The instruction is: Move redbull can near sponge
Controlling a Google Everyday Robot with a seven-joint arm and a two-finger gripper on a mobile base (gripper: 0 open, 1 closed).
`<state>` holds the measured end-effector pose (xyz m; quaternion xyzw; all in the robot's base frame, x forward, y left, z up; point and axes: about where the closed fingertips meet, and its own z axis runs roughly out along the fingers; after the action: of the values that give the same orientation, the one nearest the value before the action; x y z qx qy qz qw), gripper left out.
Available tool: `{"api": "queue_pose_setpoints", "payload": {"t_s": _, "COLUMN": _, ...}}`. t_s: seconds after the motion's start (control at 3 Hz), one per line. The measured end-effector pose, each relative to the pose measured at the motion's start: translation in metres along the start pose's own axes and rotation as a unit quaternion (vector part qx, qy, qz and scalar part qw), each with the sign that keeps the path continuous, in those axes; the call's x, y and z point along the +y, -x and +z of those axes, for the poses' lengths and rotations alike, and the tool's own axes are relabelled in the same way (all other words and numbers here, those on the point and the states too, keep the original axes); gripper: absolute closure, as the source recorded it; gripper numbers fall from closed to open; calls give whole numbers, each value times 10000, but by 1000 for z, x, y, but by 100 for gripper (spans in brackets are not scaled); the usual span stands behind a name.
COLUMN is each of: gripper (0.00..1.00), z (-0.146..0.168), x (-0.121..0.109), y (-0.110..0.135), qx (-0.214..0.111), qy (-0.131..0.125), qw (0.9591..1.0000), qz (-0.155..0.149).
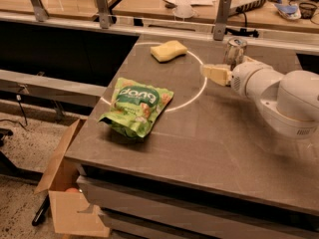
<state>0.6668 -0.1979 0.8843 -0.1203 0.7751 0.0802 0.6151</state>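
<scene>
The redbull can (235, 49) stands upright at the table's far right, silver with a shiny top rim. Its lower part is hidden behind my gripper (222, 69). The gripper reaches in from the right at the can's base. One tan finger (216, 74) lies in front and to the left of the can, and a bit of the other shows on its right, so the jaws stand open around it. The pale yellow sponge (169, 50) lies at the far middle of the table, to the left of the can and apart from it.
A green crinkled snack bag (136, 106) lies left of centre on the grey table (199, 143). A white circle line is drawn on the tabletop. Metal posts (221, 17) and a rail run behind the table. An open cardboard box (67, 193) sits on the floor at the front left.
</scene>
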Motion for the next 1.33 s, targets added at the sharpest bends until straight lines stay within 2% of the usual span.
{"api": "queue_pose_setpoints", "payload": {"t_s": 0.33, "gripper": 57, "z": 23, "x": -24, "y": -15, "qx": 240, "qy": 43, "qw": 9997, "qz": 97}}
{"api": "queue_pose_setpoints", "payload": {"t_s": 0.67, "gripper": 88, "z": 64, "x": 0, "y": -13, "qx": 380, "qy": 580, "qw": 9976, "qz": -21}}
{"api": "queue_pose_setpoints", "payload": {"t_s": 1.0, "gripper": 100, "z": 101, "x": 36, "y": 14, "qx": 242, "qy": 1047, "qw": 9941, "qz": -122}}
{"api": "queue_pose_setpoints", "payload": {"t_s": 1.33, "gripper": 100, "z": 143, "x": 76, "y": 46, "qx": 157, "qy": 1515, "qw": 9880, "qz": -272}}
